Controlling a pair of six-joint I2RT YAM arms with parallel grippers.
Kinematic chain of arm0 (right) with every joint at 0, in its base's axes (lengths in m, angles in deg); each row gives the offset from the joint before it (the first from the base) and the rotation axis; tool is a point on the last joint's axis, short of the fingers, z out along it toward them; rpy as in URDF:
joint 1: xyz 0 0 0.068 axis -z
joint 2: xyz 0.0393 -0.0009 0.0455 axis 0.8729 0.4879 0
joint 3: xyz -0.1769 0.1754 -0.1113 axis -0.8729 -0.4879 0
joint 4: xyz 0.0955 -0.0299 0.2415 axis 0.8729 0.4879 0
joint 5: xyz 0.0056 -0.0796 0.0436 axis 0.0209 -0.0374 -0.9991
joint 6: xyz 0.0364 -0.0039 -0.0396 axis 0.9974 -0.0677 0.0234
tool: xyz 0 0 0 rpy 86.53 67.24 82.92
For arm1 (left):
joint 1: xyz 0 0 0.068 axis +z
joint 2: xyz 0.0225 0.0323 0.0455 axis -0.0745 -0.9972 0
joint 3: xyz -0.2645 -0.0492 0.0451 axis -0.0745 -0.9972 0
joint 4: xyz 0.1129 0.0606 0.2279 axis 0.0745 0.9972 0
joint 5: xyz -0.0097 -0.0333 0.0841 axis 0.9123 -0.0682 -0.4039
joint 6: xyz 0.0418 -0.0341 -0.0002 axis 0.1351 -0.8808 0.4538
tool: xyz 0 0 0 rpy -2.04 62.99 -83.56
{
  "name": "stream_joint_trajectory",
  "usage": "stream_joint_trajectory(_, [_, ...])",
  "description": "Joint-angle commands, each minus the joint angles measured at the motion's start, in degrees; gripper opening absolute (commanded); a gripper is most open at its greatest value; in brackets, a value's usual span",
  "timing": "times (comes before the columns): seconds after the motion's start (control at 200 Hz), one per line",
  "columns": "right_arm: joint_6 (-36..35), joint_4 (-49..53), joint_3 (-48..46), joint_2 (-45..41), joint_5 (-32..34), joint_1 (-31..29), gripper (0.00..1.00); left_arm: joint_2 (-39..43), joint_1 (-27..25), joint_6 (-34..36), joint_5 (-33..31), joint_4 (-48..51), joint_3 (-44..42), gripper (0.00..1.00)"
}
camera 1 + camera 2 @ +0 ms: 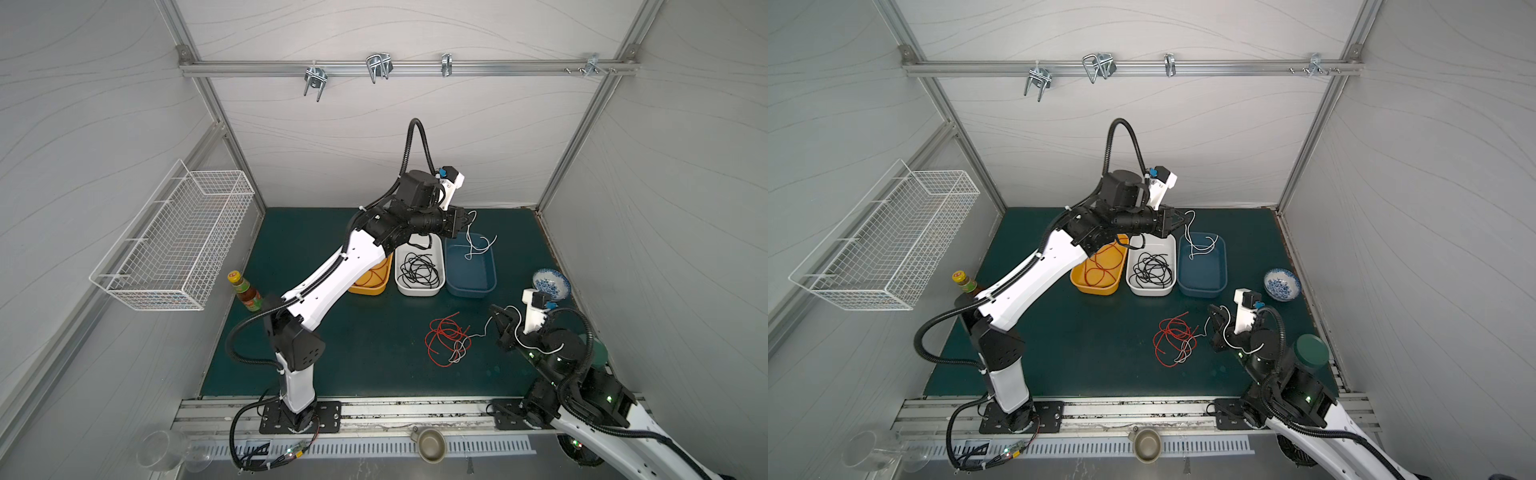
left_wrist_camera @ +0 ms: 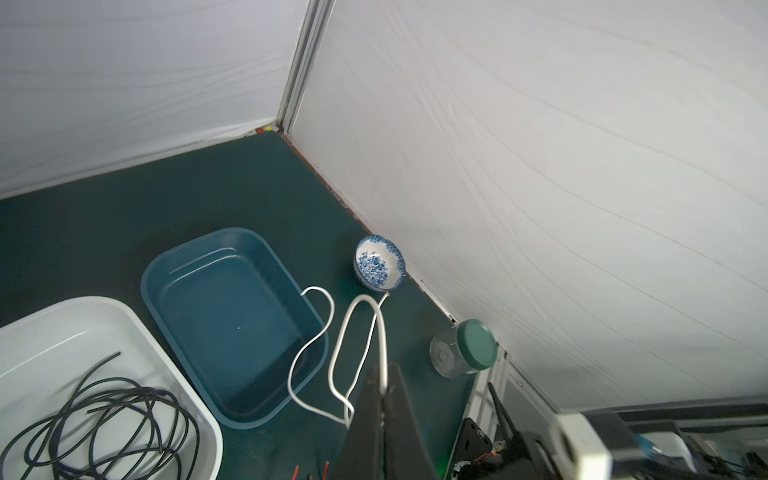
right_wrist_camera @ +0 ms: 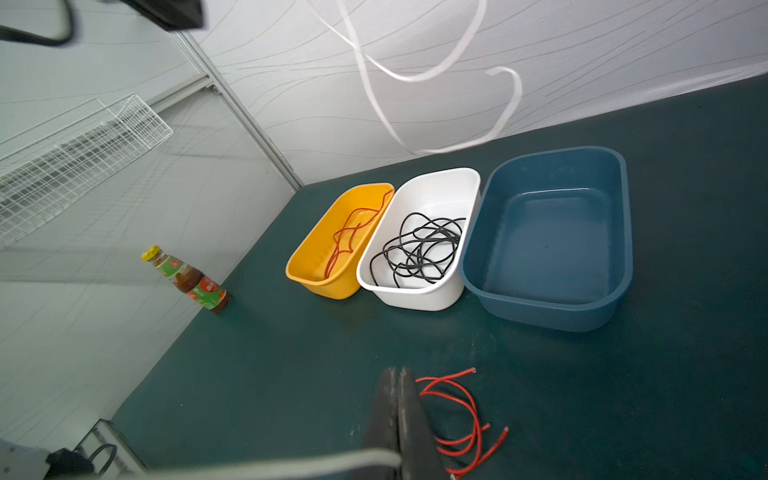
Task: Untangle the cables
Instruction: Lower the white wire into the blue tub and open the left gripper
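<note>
Left gripper (image 1: 465, 220) pinching white cable (image 1: 468, 245) over blue bin (image 1: 470, 294), centre frame. Right gripper (image 1: 494, 312) clamping second white cable (image 1: 483, 333), snagged in red cable (image 1: 446, 328). Next: lowering, releasing into bin.

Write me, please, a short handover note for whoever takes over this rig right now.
Left gripper: shut on a white cable dangling over the empty blue bin.
Right gripper: shut on a second white cable, tangled with the red cable on the mat.
Done: black cable in white bin, other red cable in orange bin.
To do: bin the white cable, free the tangle, sort both.
</note>
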Motion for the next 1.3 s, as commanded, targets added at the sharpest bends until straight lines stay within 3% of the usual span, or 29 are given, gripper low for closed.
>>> stream_joint_trajectory(0.0, [-1.45,1.91,1.84,-1.84,-2.46,0.15,0.0,-4.6,0.46,0.39,-0.64,-3.45,4.51,0.0])
stream_joint_trajectory(0.395, [-4.09,3.08,5.46,-2.25,-7.48,0.16,0.0,-25.51,0.44,0.66,-3.64,0.8,19.18,0.0])
stream_joint_trajectory(1.09, [-5.03,3.18,9.31,-0.91,-8.75,0.1,0.0,-33.7,0.41,1.86,-5.74,3.07,17.83,0.0])
stream_joint_trajectory(1.296, [-5.97,2.21,10.38,0.71,-8.35,0.11,0.0,-33.71,0.43,2.84,-5.52,4.62,17.84,0.22])
